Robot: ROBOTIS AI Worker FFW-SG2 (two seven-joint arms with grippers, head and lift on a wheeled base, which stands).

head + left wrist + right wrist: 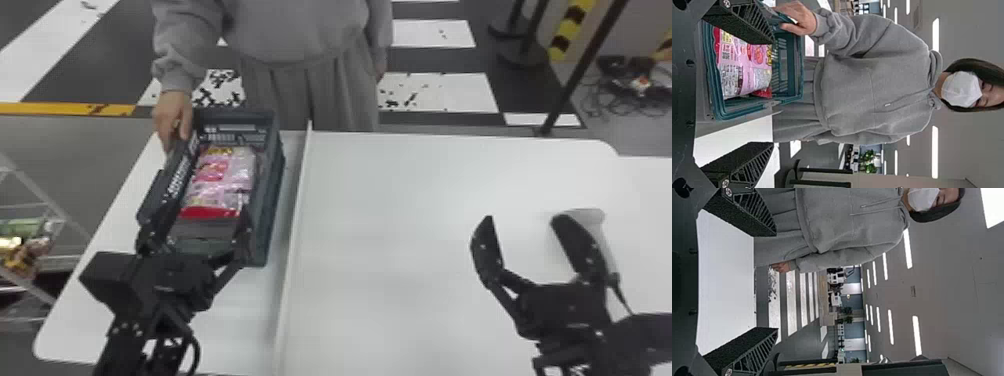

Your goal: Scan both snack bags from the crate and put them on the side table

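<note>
A dark crate [270, 200] stands on the left part of the table, with pink snack bags [220, 175] lying in it; how they overlap is hard to tell. Over the crate's near end, my left gripper [195, 237] is open with nothing between its fingers. In the left wrist view the left gripper [772, 92] has its fingers spread, and a pink bag [742, 66] lies in the crate [717, 105] beyond. My right gripper [525, 220] is open over the right part of the table, beside a white scanner [592, 220]. The right wrist view has the right gripper [775, 282] with its fingers apart.
A person's hand [172, 117] holds the crate's far left edge. A thin raised divider [295, 215] runs along the white table [390, 200] right of the crate. At the far left stands a rack [55, 215] with packaged goods. Barrier posts stand behind the table.
</note>
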